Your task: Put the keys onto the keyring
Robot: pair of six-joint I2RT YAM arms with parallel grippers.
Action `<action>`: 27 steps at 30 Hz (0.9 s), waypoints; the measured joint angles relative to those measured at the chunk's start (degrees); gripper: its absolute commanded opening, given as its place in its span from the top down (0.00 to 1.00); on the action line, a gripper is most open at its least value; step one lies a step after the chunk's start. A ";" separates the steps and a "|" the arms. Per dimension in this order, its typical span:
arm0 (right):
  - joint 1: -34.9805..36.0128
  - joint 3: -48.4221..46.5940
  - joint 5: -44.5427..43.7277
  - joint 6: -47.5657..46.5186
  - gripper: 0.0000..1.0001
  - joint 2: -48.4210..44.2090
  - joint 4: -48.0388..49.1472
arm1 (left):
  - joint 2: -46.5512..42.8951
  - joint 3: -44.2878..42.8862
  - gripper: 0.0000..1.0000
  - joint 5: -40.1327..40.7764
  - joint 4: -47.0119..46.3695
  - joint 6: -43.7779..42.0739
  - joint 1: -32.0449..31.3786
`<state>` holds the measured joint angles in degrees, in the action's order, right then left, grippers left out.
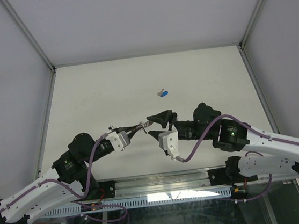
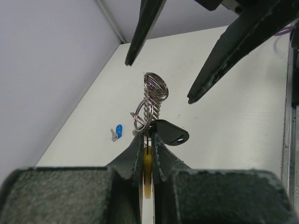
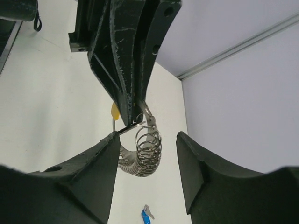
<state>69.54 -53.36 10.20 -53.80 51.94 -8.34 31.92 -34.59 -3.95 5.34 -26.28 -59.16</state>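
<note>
My left gripper (image 1: 139, 127) is shut on the keyring (image 1: 145, 125) and holds it above the table. In the left wrist view the closed fingers (image 2: 135, 158) pinch the ring's yellow segment (image 2: 147, 163). Its silver coiled part (image 2: 153, 95) sticks out beyond the tips. A dark flat tab with a slot (image 2: 171, 133) hangs beside it. My right gripper (image 1: 154, 125) is open, one finger on each side of the keyring (image 3: 145, 151), not touching it. The blue-headed key (image 1: 163, 93) lies on the table farther back. It also shows in the left wrist view (image 2: 117, 131) and the right wrist view (image 3: 146, 214).
White table (image 1: 200, 79) enclosed by pale walls with metal frame posts (image 1: 33, 39). A metal rail (image 1: 163, 183) carries both arm bases along the near edge.
</note>
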 measured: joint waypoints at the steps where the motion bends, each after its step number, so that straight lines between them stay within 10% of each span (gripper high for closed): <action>1: 0.00 0.00 0.20 -0.02 0.46 0.33 -0.61 | 0.00 -0.02 1.00 -0.22 0.02 -0.17 0.00; 27: 0.00 0.00 0.68 0.00 0.64 1.42 -1.11 | 0.44 -0.57 1.00 -1.09 0.81 -0.59 0.00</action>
<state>69.54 -53.36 10.87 -53.80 53.36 -9.45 32.36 -35.16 -5.04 6.15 -26.87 -59.16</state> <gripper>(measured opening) 0.397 0.026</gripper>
